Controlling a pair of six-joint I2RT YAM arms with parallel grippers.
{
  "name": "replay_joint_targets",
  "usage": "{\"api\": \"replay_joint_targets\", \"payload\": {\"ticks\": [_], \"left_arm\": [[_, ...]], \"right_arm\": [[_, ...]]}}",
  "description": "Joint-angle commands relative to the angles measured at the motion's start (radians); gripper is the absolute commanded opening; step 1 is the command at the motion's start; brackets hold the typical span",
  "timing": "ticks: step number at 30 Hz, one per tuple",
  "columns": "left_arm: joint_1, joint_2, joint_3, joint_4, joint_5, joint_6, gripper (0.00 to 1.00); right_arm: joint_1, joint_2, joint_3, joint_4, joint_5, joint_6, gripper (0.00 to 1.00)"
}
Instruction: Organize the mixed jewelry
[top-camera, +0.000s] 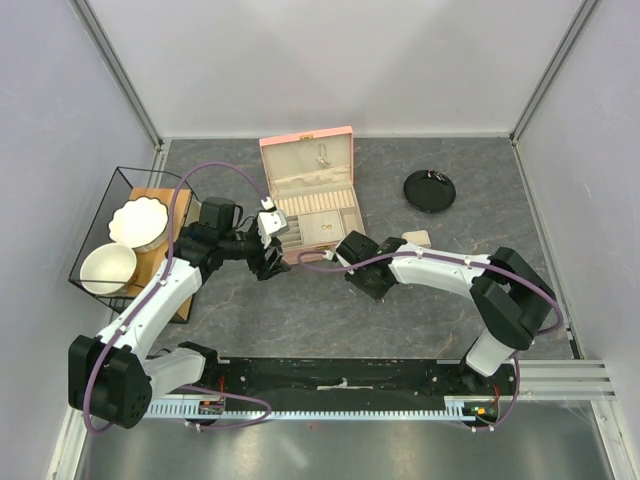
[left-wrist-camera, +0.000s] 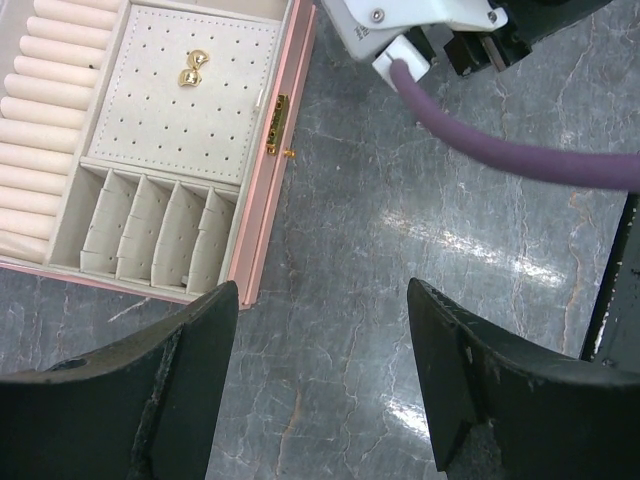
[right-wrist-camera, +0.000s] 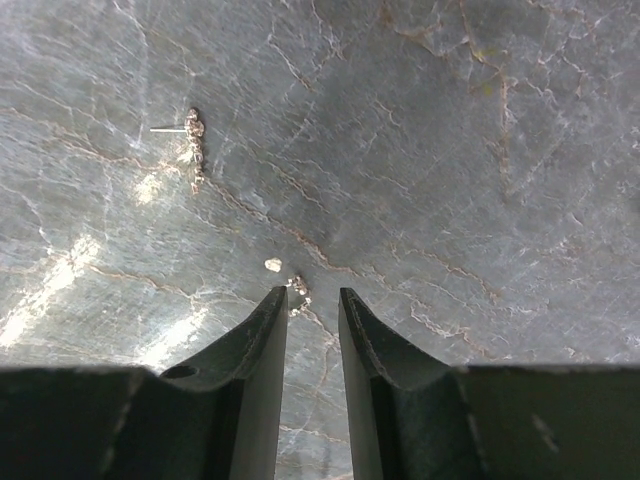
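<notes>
The open pink jewelry box (top-camera: 310, 195) sits at the back middle, with two gold earrings (left-wrist-camera: 192, 68) on its perforated pad. My left gripper (left-wrist-camera: 322, 288) hangs open over bare table just off the box's front left corner (left-wrist-camera: 268, 190), with nothing between its fingers. My right gripper (right-wrist-camera: 313, 292) points down at the table in front of the box, jaws a narrow gap apart and empty. A tiny silvery jewelry piece (right-wrist-camera: 297, 292) lies right at its left fingertip, a pale bead (right-wrist-camera: 272, 265) beside it. Another small piece with a pin (right-wrist-camera: 193, 140) lies farther left.
A round black disc (top-camera: 429, 190) lies at the back right and a small beige pad (top-camera: 416, 238) sits near the right arm. A wire basket (top-camera: 88, 236) holding two white bowls stands at the left. The right arm's purple cable (left-wrist-camera: 500, 150) crosses the left wrist view.
</notes>
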Motion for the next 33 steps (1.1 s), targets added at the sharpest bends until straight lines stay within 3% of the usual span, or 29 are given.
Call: {"api": "replay_joint_targets", "payload": {"ticks": [1,33], "left_arm": [[0.000,0.001,0.008,-0.001,0.042,0.041,0.75],[0.020,0.002,0.018,-0.004,0.051,0.070,0.74]], "right_arm": [[-0.016,-0.075,-0.016,0.027,-0.029,-0.034,0.35],[-0.024,-0.009,0.003,-0.030,-0.060,-0.064,0.34]]}}
